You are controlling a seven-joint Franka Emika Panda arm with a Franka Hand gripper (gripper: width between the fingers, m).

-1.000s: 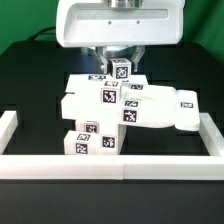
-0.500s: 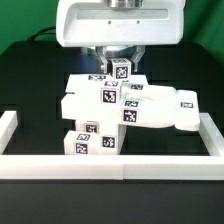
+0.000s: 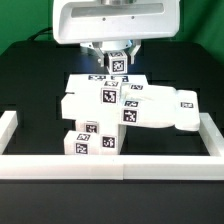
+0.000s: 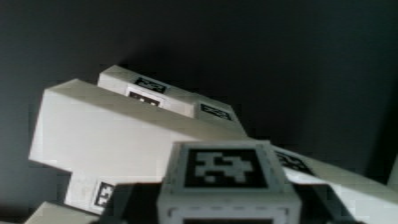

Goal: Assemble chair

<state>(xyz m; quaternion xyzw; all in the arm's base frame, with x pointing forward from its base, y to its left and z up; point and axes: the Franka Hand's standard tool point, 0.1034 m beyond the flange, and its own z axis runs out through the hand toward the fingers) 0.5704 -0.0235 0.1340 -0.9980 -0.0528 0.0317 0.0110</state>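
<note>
Since half a second ago my arm has risen, lifting a small tagged block (image 3: 118, 62) clear of the chair (image 3: 120, 108), which sits mid-desk (image 3: 30, 70) against the border wall (image 3: 110, 164). From the exterior view's left to right: stacked slabs, then a flat piece jutting out. My pincer (image 3: 118, 58) is closed on the block; I judge assembly only partway, this block unplaced

Your gripper (image 3: 116, 52) holds a small block (image 3: 118, 61) above the chair parts (image 3: 120, 105); border wall (image 3: 110, 163) lies nearer the exterior camera.
</note>
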